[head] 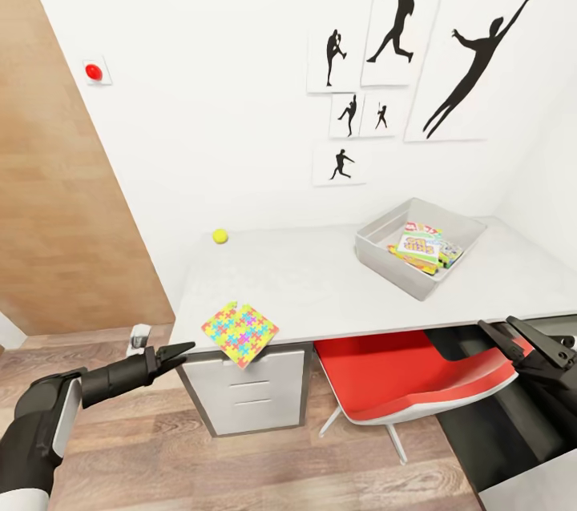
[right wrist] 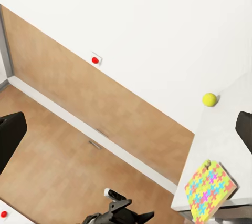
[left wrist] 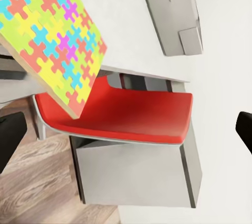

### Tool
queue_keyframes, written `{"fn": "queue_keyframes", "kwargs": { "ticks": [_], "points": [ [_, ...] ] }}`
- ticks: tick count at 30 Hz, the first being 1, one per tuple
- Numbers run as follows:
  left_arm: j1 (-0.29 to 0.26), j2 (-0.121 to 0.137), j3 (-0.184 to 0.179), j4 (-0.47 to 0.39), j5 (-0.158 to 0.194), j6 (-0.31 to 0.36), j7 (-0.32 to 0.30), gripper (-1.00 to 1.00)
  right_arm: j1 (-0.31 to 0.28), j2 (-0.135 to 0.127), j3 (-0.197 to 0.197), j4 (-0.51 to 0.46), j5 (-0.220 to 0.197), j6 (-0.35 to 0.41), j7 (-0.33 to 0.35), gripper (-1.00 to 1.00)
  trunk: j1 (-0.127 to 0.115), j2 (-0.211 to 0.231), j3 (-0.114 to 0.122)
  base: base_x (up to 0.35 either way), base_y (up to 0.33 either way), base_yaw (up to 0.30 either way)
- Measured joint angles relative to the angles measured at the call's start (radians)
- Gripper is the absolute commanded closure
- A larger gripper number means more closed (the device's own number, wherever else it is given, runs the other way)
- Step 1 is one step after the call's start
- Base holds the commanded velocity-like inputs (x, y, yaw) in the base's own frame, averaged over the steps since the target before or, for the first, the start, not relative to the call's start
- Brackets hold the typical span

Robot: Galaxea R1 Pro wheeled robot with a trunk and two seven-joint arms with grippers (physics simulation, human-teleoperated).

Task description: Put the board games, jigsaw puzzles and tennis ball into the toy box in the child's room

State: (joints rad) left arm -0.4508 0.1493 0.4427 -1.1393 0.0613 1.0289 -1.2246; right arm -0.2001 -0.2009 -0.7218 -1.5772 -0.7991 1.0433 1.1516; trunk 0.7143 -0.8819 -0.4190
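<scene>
Pastel pink, yellow, green and blue pieces make up the jigsaw puzzle (head: 240,332), which lies at the front corner of the light grey counter (head: 336,287) with one corner hanging over the edge above the white drawers (head: 248,395). The left gripper (head: 178,352) hovers just beside that overhanging corner, apart from it, its jaws wide with nothing between them. Near the wall at the counter's back sits the tennis ball (head: 219,235). Toward the right stands the toy box (head: 377,255), with colourful board games (head: 421,247) lying inside. A red chair (head: 409,383) is tucked under the counter. The right gripper (head: 525,339) hangs at the counter's front edge, its jaws spread and empty.
</scene>
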Motion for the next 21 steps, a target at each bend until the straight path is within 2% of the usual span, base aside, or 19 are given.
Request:
{"fn": "queue_keyframes", "kwargs": {
  "ticks": [21],
  "points": [
    [-0.001,0.007,0.008,0.006,0.0,-0.009,0.011,-1.0,0.0,0.001,0.0,0.002,0.001,0.0,-0.002,-1.0,0.081,-0.147,-0.066,0.0,0.0,0.0]
  ]
}}
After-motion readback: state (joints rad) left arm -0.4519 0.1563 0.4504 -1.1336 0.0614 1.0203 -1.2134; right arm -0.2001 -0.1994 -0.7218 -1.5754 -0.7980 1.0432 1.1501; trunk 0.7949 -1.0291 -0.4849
